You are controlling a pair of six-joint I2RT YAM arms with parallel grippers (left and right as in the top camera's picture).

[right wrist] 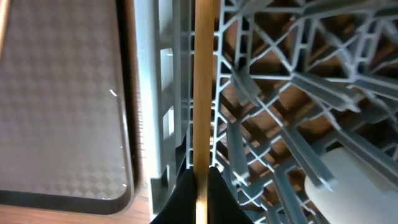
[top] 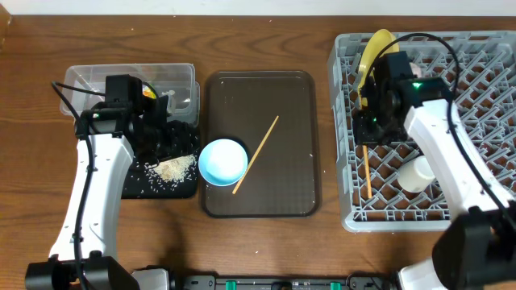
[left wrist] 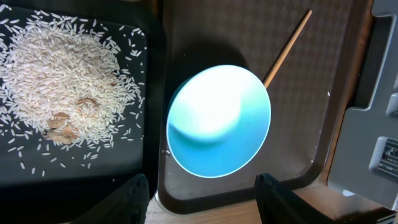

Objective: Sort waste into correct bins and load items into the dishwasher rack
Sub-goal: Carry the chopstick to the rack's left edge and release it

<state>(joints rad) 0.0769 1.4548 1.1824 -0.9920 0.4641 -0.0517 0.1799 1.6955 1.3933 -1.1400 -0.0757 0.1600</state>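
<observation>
Brown wood-grain table; pale strip beyond far edge.

bowl and chopstick lie on the tray left of the rack

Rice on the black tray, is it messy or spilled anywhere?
A bit. The rice sits in a heap on the black tray, but loose grains are scattered all around it, and a few brown scraps are mixed in at the heap's edge.
</observation>
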